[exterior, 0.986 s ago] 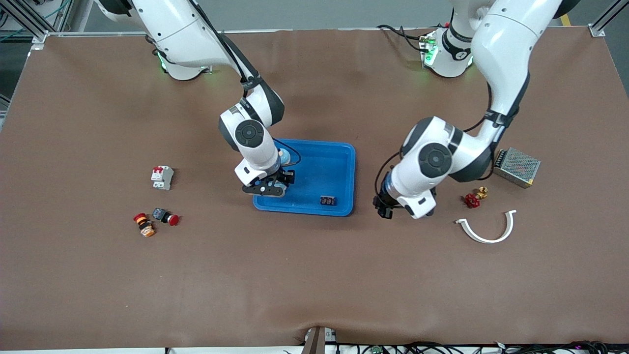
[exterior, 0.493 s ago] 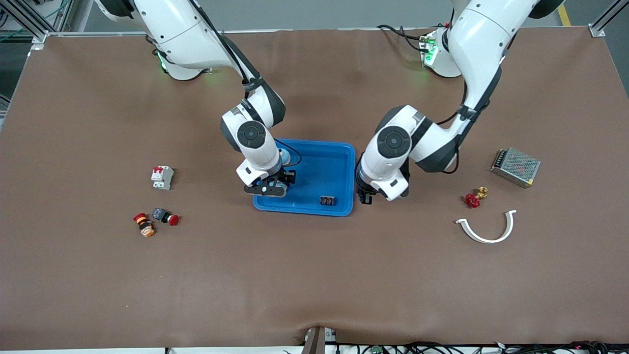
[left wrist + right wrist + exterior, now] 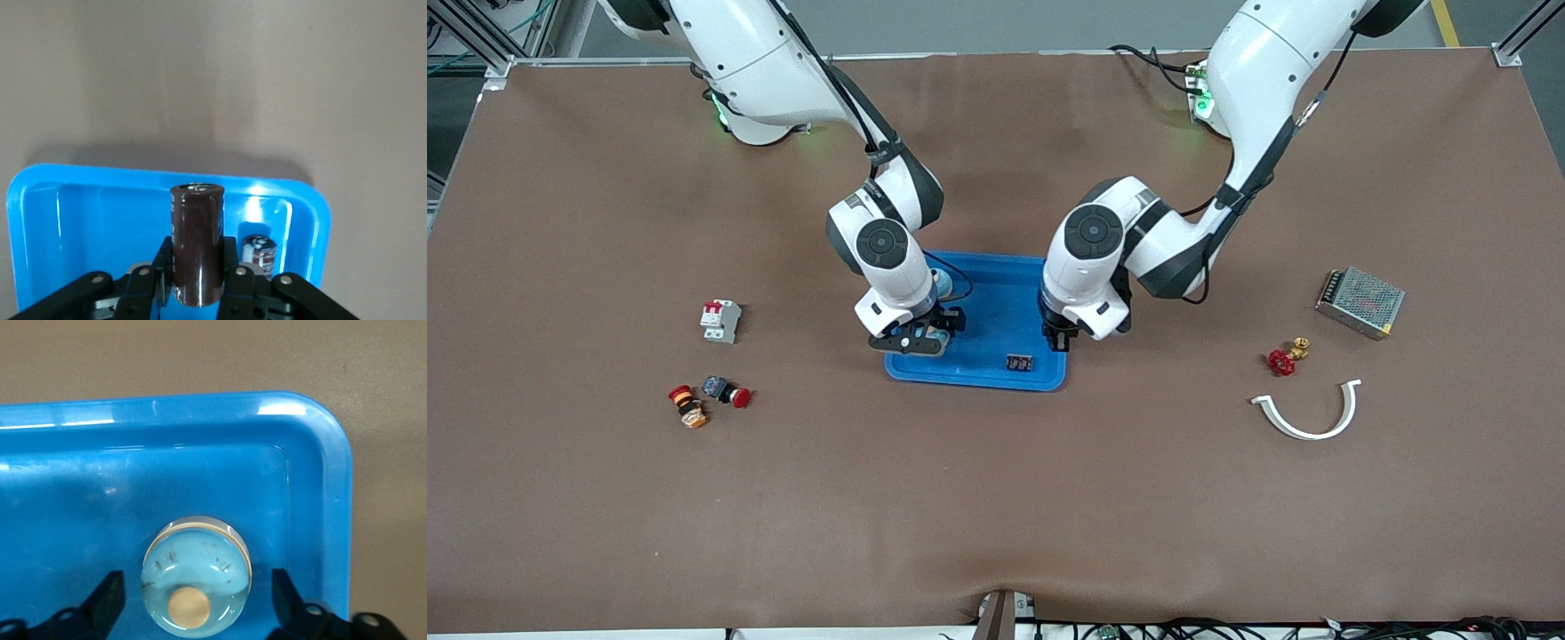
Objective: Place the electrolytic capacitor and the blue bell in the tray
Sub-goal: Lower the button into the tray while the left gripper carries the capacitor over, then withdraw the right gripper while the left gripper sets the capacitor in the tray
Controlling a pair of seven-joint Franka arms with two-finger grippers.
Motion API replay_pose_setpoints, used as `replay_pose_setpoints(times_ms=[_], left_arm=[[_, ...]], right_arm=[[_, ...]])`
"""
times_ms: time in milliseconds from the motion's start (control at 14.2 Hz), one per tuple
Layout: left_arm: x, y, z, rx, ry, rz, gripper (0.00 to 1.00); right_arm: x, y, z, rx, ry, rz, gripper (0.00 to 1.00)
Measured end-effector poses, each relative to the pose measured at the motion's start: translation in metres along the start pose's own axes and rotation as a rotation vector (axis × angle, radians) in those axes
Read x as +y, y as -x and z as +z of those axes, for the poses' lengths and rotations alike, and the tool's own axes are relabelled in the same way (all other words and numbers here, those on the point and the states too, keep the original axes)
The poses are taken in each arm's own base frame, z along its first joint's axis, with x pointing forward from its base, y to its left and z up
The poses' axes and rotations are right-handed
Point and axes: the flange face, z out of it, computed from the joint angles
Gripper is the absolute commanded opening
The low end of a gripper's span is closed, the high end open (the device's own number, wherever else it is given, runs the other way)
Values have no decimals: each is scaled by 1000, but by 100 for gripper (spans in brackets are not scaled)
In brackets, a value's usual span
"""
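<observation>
The blue tray (image 3: 1005, 307) lies mid-table. My right gripper (image 3: 925, 342) is low over the tray's end toward the right arm. In the right wrist view it (image 3: 197, 597) stands open, its fingers (image 3: 110, 590) well clear on both sides of the light blue bell (image 3: 197, 570), which rests on the tray floor (image 3: 200, 453). My left gripper (image 3: 1060, 340) hangs over the tray's rim at the left arm's end. The left wrist view shows it (image 3: 197, 270) shut on a dark brown electrolytic capacitor (image 3: 197, 233), held upright above the tray (image 3: 100, 220).
A small dark part (image 3: 1020, 363) lies in the tray. Toward the right arm's end sit a circuit breaker (image 3: 720, 320) and two red push buttons (image 3: 729, 392). Toward the left arm's end are a red valve (image 3: 1282, 360), a white curved piece (image 3: 1307, 413) and a mesh-covered box (image 3: 1362, 301).
The left arm has carried the capacitor from the bare table to the tray's rim. The right gripper has opened and let go of the bell.
</observation>
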Motion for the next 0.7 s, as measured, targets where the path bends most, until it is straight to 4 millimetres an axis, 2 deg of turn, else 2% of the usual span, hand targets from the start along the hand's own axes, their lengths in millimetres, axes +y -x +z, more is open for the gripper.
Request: replay_pose_setpoints(times_ms=[211,352,493,705], left_arm=[[-18,19,23,37,22,-6,0],[-25,26,34,44,22,-6,0],[-32,34,38,43,17,-2,0],[-42,46,39,38,19,3,0]], right_arm=[[-3,-2,-13,-13,12,-3,100],[-6,-1,-42,-45,42,-9,100],[-6,2,-91,-77,74,-19,100],[4,17,-185,-113,108,-62,100]])
